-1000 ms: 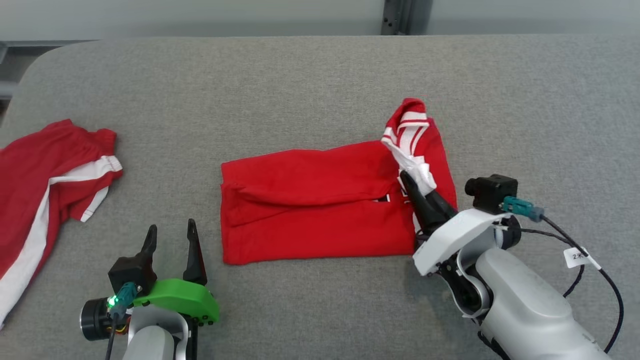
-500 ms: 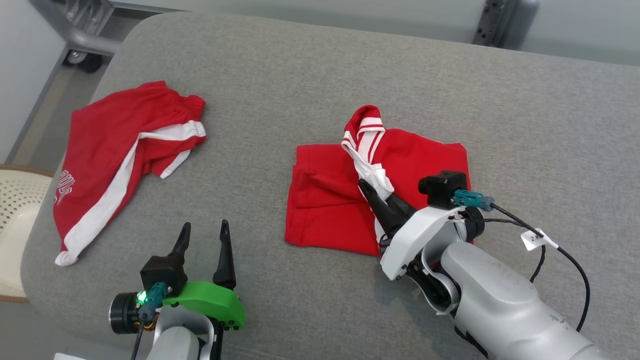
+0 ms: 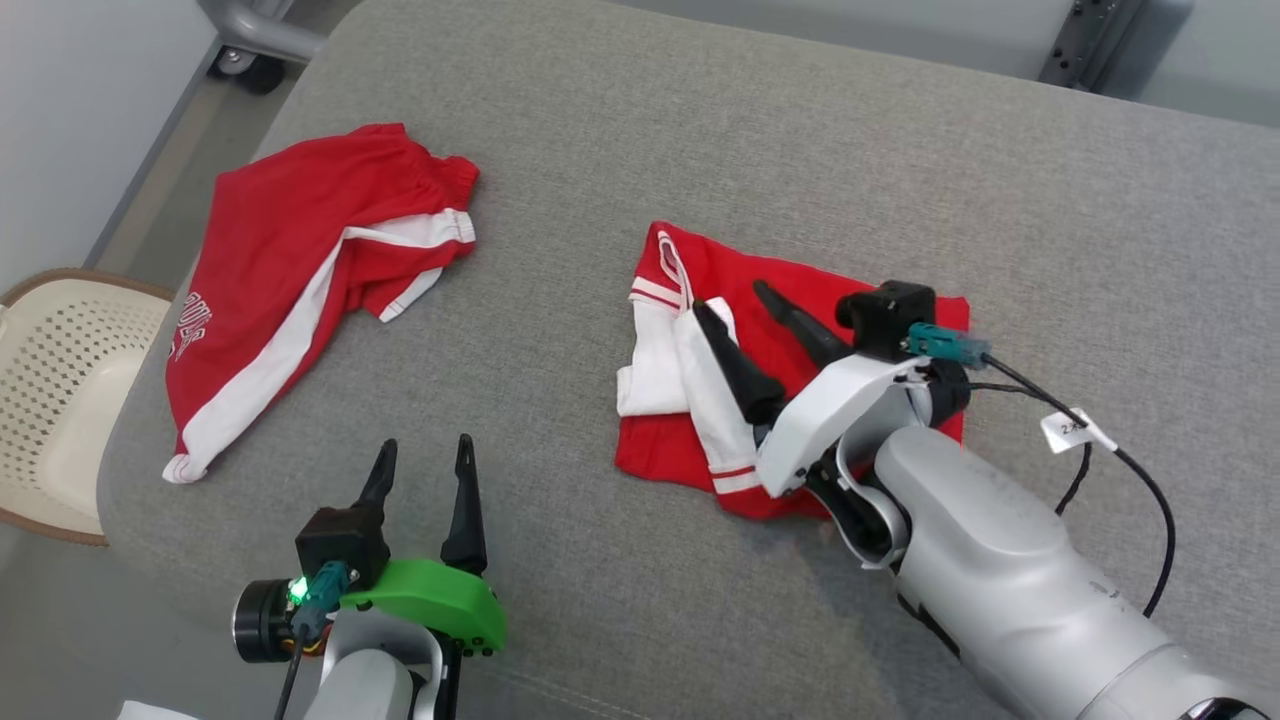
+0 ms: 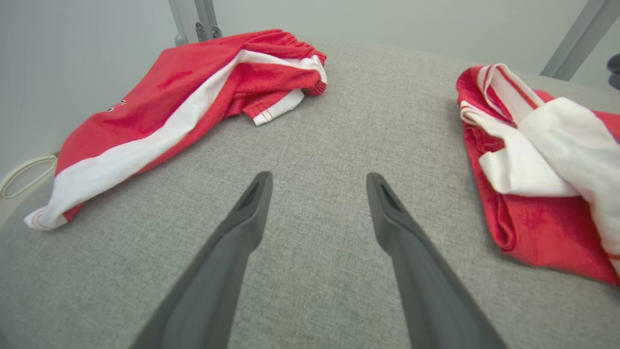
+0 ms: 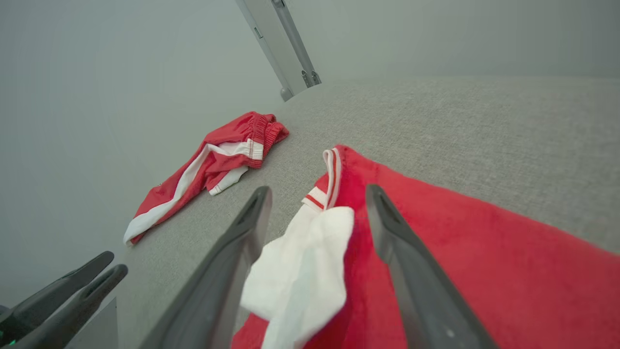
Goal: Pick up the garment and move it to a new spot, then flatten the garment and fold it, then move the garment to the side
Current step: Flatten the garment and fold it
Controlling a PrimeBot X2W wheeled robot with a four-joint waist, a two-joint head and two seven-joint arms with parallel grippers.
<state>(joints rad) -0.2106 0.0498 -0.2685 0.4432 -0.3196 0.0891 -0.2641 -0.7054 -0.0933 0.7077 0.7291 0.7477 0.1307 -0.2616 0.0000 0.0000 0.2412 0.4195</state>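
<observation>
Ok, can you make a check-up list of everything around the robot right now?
Surface: grey padded table, two garments on it.
Job's things: red-and-white garment, folded, white sleeve on top.
Clutter: other garment, crumpled, at the table's left.
Grippers: left gripper open over bare table; right gripper open over the garment, holding nothing.
Cables: black cable with a white tag at the right wrist.
Surroundings: cream basket beside the table, left.

The grey padded table before me carries the folded red garment at centre and red shorts at 10 o'clock.
</observation>
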